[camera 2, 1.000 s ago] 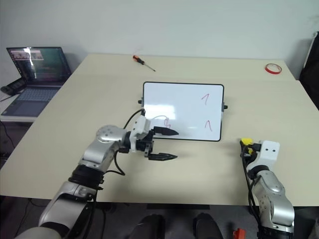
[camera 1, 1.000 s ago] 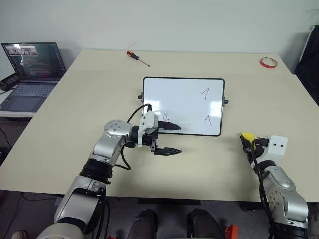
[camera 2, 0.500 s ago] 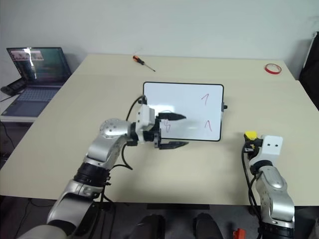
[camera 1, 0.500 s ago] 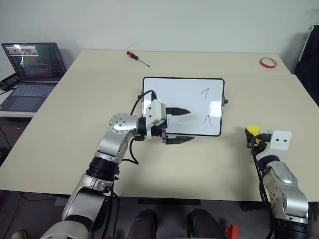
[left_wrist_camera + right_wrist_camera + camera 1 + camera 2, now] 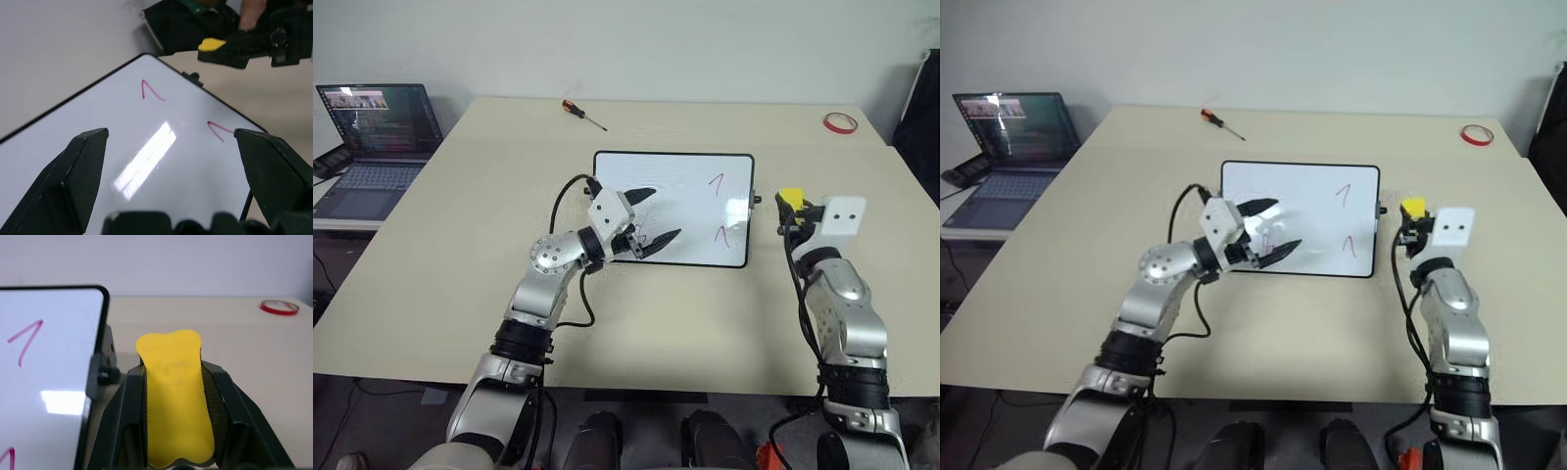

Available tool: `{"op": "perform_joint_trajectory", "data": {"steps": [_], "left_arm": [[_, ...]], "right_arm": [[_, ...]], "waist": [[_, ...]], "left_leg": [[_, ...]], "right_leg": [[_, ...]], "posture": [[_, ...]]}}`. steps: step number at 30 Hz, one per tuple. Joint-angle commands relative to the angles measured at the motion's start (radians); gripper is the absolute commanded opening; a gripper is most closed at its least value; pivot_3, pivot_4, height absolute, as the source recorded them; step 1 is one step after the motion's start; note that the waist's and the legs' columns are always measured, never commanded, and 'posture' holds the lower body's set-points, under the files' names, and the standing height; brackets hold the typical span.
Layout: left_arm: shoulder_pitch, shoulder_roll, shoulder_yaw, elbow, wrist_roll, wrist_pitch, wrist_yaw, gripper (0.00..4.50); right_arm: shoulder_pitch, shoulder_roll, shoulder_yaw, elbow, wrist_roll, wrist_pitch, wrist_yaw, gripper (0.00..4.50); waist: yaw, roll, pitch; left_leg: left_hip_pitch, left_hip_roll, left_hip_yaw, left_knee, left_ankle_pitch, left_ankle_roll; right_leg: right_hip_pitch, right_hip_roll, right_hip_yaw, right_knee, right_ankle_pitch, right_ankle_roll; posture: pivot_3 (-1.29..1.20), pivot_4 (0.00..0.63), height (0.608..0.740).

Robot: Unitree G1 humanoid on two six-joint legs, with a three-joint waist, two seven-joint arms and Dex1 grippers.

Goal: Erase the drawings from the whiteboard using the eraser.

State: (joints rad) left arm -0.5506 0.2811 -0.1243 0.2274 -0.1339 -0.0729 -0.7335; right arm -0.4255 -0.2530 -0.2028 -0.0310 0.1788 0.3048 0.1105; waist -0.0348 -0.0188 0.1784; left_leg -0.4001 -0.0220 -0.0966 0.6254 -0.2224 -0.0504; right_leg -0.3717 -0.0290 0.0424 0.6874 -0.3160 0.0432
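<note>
Right claw: nearest to me on my right side, raised off the table, jaws clamped on the eraser. The yellow block sits lengthwise between my fingers, its long axis running along them and its far end poking past the tips.
Left claw: jaws spread wide, holding nothing, hovering over the near-left part of the whiteboard. Whether the lower finger touches the surface, I cannot tell.
Whiteboard: lies flat in the middle of the table, long side running left to right, between my two claws.
Key relation: the eraser hangs just off the board's right edge, beside the small black side knob. The board therefore lies to the left of my right claw, and the left arm is the nearer one to the two arrow marks.
Drawings: upper arrow mark and lower arrow mark sit in the board's right part, close to the eraser. A third squiggle lies near the left claw, partly hidden by its fingers.
Judgement: nothing looks wiped yet; the coming move seems to call for carrying the eraser leftward and down onto the right-hand marks first.
Far: screwdriver at the far-left edge, red tape ring at the far-right corner, laptop off to the left.
</note>
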Motion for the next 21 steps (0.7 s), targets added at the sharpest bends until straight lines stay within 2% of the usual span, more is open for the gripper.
{"op": "perform_joint_trajectory", "data": {"steps": [1, 10, 21], "left_arm": [[0.035, -0.018, 0.014, -0.025, 0.029, -0.043, 0.073, 4.50], [0.119, -0.031, 0.019, -0.080, 0.034, -0.041, 0.137, 4.50], [0.113, -0.031, 0.018, -0.099, 0.021, -0.023, 0.127, 4.50]], "right_arm": [[-0.063, 0.008, 0.026, -0.002, -0.003, -0.047, 0.017, 1.17], [-0.119, 0.051, 0.073, 0.006, -0.012, -0.071, 0.010, 1.17], [-0.166, 0.065, 0.135, 0.082, -0.056, -0.105, 0.042, 1.17]], "waist": [[0.000, 0.000, 0.000], [0.002, 0.000, 0.000], [0.001, 0.000, 0.000]], "left_leg": [[0.000, 0.000, 0.000, 0.000, 0.000, 0.000], [0.000, 0.000, 0.000, 0.001, 0.000, 0.000], [0.000, 0.000, 0.000, 0.001, 0.000, 0.000]], "right_leg": [[0.000, 0.000, 0.000, 0.000, 0.000, 0.000], [-0.001, -0.001, 0.000, 0.001, 0.000, 0.000], [-0.001, 0.000, 0.000, 0.003, 0.000, 0.000]], "posture": [[0.00, 0.150, 0.740], [0.00, 0.150, 0.740], [0.00, 0.150, 0.740]]}}
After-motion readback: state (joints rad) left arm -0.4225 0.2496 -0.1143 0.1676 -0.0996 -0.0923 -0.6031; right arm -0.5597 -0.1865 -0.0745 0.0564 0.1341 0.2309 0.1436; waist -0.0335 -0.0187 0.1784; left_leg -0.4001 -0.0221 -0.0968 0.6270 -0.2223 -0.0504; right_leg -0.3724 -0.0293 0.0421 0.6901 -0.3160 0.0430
